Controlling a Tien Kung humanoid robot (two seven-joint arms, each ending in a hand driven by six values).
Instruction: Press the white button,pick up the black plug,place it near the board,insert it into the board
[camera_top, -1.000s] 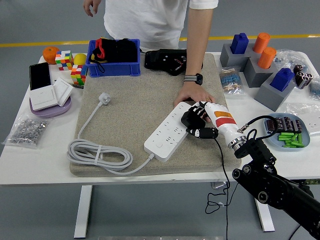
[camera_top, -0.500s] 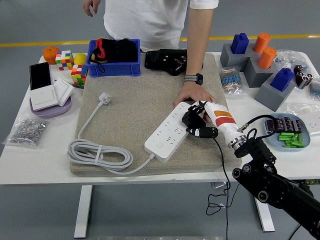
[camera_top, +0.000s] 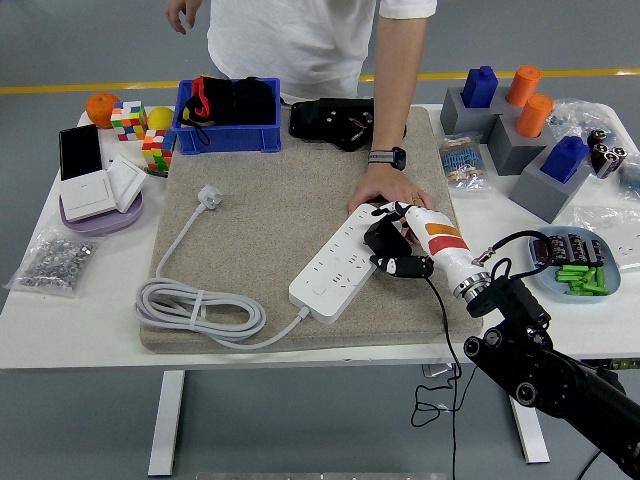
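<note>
The right hand (camera_top: 393, 247) reaches in from the worktop's near right corner; its fingers are curled around a black plug (camera_top: 381, 243), held just over the far right end of the white power strip (camera_top: 342, 264), a position suited to insertion; whether the pins have entered a socket cannot be told. The strip lies diagonally on the beige mat (camera_top: 260, 215), toward the mat's near right corner; a person's hand (camera_top: 385, 190) presses flat on the strip's far end, apparently to keep it from sliding under the push. The strip's own white cable (camera_top: 195, 305) is coiled at the mat's near left corner, its white plug (camera_top: 208, 195) lying free toward the mat's left edge, so the strip is likely unpowered. Count: one strip, one black plug, one white plug, one blue bin (camera_top: 228, 130) at the far edge; the left arm is not visible.
</note>
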